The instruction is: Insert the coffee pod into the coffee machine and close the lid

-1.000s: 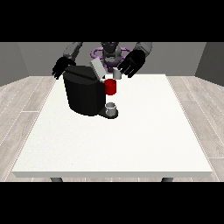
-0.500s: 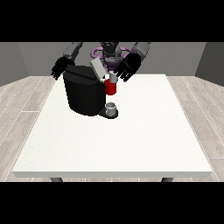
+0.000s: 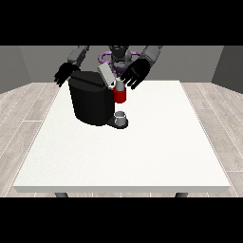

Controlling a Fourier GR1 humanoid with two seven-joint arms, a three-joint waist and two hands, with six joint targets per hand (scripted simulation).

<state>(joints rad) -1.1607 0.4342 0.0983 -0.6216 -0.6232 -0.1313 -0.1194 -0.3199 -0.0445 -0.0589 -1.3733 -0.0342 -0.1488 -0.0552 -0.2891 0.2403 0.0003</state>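
The coffee machine (image 3: 92,102) stands on the counter (image 3: 142,152), toward the far left part. Its lid (image 3: 107,75) tilts up on top. A cup (image 3: 121,117) sits at the machine's front right, low down. The coffee pod (image 3: 120,95) is above the cup. One hand (image 3: 135,76) is just behind the pod; the other hand (image 3: 63,74) is behind the machine's left side.

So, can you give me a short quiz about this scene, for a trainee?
1. True or false: the lid of the machine is closed.
2. Which hand is nearer the red part: A) the hand at the view's left, B) the hand at the view's right?
3. Fill in: the cup stands on the machine's base, below the red ____.

Key: 1 false, it stands raised and tilted. 2 B. 3 part.
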